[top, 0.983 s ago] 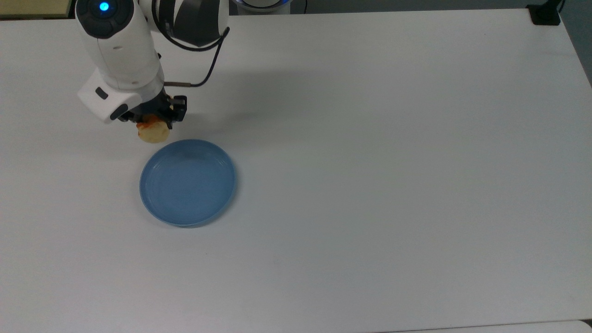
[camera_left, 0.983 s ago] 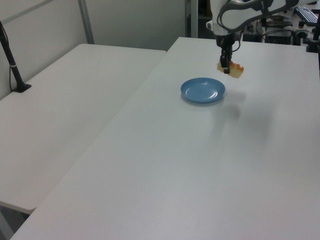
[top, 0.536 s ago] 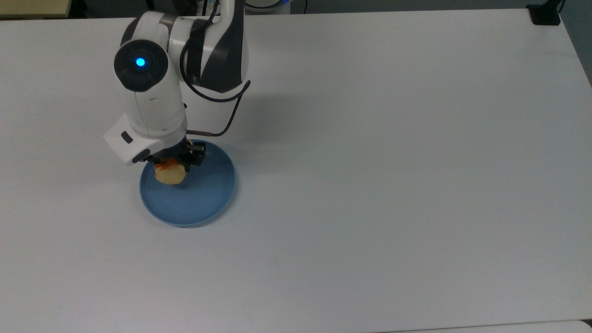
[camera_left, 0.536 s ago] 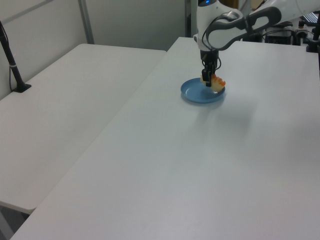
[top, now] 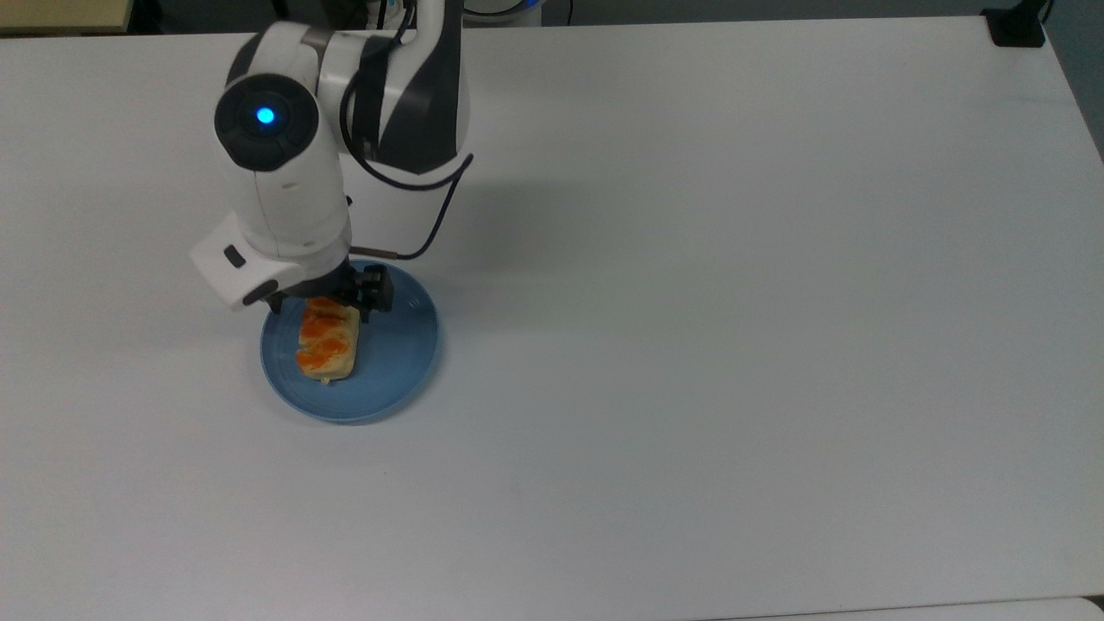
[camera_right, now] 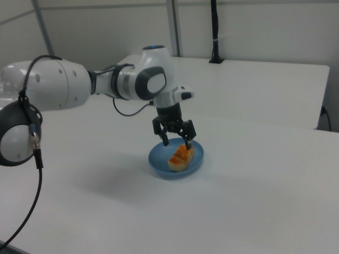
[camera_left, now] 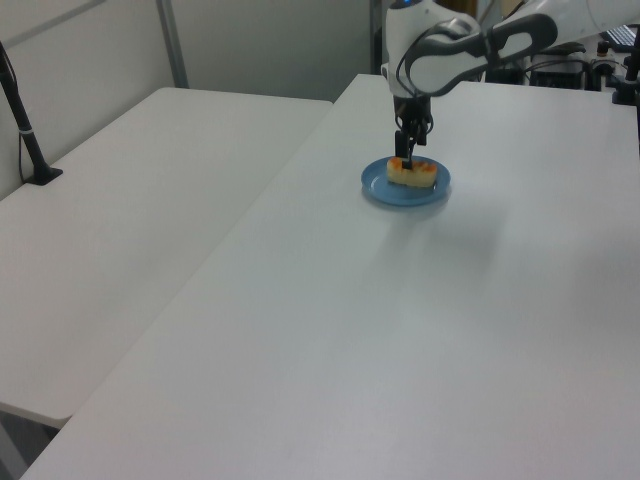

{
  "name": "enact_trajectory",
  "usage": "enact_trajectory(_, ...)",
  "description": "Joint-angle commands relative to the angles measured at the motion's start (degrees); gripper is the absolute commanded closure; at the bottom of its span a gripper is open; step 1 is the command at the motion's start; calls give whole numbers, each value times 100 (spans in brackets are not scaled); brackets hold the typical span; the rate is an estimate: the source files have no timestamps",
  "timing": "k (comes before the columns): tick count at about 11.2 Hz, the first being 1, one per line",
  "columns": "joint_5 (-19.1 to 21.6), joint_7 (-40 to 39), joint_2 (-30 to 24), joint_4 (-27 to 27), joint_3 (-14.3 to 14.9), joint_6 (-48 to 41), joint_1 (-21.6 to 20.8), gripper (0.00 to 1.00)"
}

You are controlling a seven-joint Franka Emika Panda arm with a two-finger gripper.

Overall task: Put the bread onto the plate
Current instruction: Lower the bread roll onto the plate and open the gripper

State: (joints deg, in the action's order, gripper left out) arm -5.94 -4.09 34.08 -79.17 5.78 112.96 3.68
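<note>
Releasing, top view: we see the bread (top: 328, 341) lying flat inside the plate (top: 405, 345), left of centre in the frame, its striped top facing up and its long axis running up-and-down the picture. The gripper (top: 323, 302) sits over the bread's upper end, at the plate's upper edge.

Fingers, top view: we judge them spread apart, one dark fingertip (top: 373, 302) standing clear to the bread's right; the arm's white housing covers the other.

Left view: the plate (camera_left: 380, 190) lies in the upper middle of the frame on the white table (camera_left: 350, 330), the bread (camera_left: 412, 173) resting in it, and the gripper (camera_left: 406, 160) hangs right over the bread's middle.

Right view: the gripper (camera_right: 175, 138), in the middle of the frame, has both fingers parted and holding nothing; the bread (camera_right: 181, 157) lies below them in the plate (camera_right: 159, 159), near its right side.

Step in hand: we judge the bread delivered and let go, so what remains is clearing away.

Doing it well: we would keep the fingers wide and lift straight up before any sideways travel, since one fingertip hangs close to the bread's end and a slanted exit could drag it toward the rim.

Risk: nudging the plate itself with a low fingertip.
</note>
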Motion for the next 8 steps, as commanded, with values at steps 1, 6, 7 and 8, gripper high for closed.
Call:
enact_trajectory(1,-39,101,-918,-203,54,-1001,-26,0)
enact_trajectory(6,215,49,-2377,-414,54,-2031,186,0)
enact_trajectory(7,277,22,-2614,-528,46,-2171,151,0)
enact_trajectory(8,295,31,-2765,-573,11,-2364,115,0)
